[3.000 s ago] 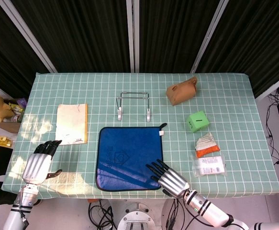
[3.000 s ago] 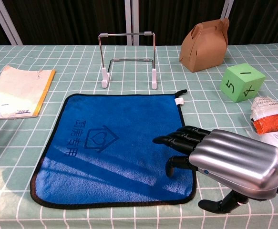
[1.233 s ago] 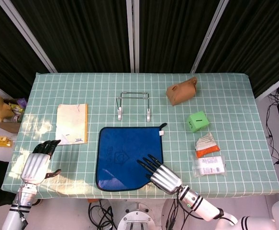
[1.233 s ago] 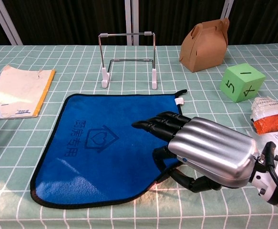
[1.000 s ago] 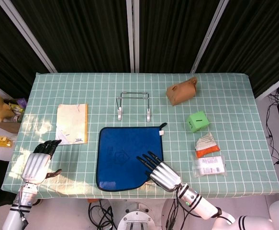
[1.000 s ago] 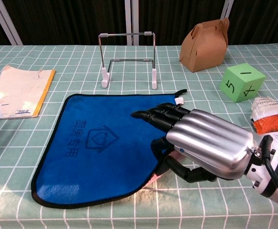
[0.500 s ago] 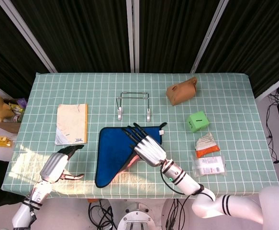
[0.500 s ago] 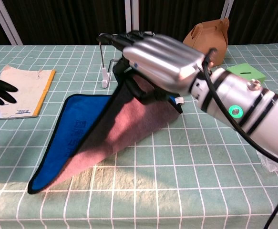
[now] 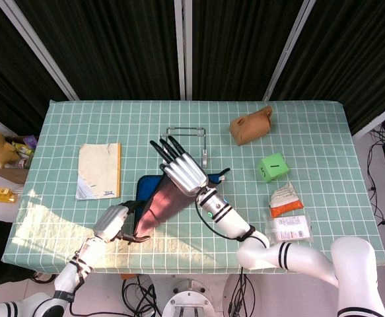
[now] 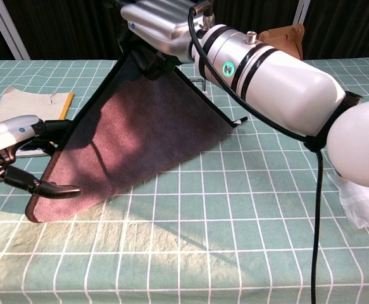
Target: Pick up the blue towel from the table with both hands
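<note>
The blue towel [image 9: 158, 206] is lifted off the table [image 9: 324, 132] on one side and hangs as a slanted sheet, its pinkish-brown underside [image 10: 140, 133] facing the cameras. A strip of its blue face [image 9: 145, 184] shows in the head view. My right hand [image 9: 180, 170] holds its raised corner high, at the top of the chest view [image 10: 156, 25]. My left hand [image 9: 113, 224] is at the towel's low left corner, which rests near the table's front. Its fingers [image 10: 48, 130] reach behind the edge and its thumb [image 10: 52, 189] lies in front. A firm pinch cannot be made out.
A paper pad [image 9: 100, 170] lies left of the towel. A wire stand [image 9: 187, 130] stands behind my right hand, partly hidden. A brown box [image 9: 250, 127], a green die [image 9: 272, 167] and two packets [image 9: 286, 199] [image 9: 288, 228] sit on the right.
My right hand has risen further with the towel corner, so the towel stands steeper. My left hand has moved right to the towel's low left corner, its thumb and fingers on either side of it.
</note>
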Robot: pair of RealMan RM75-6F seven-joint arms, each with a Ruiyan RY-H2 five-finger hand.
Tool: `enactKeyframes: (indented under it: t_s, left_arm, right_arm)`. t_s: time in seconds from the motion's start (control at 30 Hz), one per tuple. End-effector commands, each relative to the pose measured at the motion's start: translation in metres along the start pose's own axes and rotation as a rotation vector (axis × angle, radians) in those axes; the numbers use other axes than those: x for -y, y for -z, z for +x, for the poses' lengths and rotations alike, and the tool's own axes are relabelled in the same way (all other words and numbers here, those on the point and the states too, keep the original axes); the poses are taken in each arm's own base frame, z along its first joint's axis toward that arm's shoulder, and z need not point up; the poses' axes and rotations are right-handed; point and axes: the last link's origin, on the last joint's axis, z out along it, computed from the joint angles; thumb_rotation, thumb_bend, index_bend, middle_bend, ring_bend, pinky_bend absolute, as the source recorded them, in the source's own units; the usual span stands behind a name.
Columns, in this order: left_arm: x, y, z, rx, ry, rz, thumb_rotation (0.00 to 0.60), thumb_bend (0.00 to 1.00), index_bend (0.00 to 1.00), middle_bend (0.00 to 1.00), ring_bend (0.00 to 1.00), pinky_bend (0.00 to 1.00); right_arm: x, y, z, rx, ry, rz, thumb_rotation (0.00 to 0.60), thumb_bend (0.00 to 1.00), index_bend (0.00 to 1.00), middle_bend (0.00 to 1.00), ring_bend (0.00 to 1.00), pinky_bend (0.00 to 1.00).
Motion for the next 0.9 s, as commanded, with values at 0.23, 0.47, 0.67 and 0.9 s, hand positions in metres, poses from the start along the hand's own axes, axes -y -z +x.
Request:
enactKeyframes:
  t_s: [0.23, 0.47, 0.67, 0.9]
  left_arm:
    - [-0.002, -0.006, 0.002, -0.038, 0.033, 0.055, 0.456, 0.15, 0.42, 0.37, 0.34, 0.43]
    - [-0.004, -0.011, 0.008, -0.135, 0.034, 0.103, 0.6, 0.48, 0.7, 0.46, 0.39, 0.49]
    - [-0.018, -0.017, 0.035, -0.198, -0.048, 0.094, 0.6, 0.51, 0.81, 0.5, 0.43, 0.53]
    - [-0.047, -0.043, 0.085, -0.164, -0.277, 0.091, 0.6, 0.51, 0.81, 0.5, 0.43, 0.54]
  right_arm:
    - [-0.005, -0.002, 0.001, -0.009, 0.004, -0.006, 0.6, 0.48, 0.94, 0.0, 0.0, 0.0]
    - [-0.012, 0.011, 0.005, -0.025, 0.004, -0.014, 0.6, 0.48, 0.94, 0.0, 0.0, 0.0]
    - [-0.026, 0.042, 0.008, -0.043, -0.075, -0.073, 0.6, 0.48, 0.94, 0.0, 0.0, 0.0]
    - [-0.058, 0.081, 0.009, -0.097, -0.197, -0.178, 0.6, 0.48, 0.95, 0.0, 0.0, 0.0]
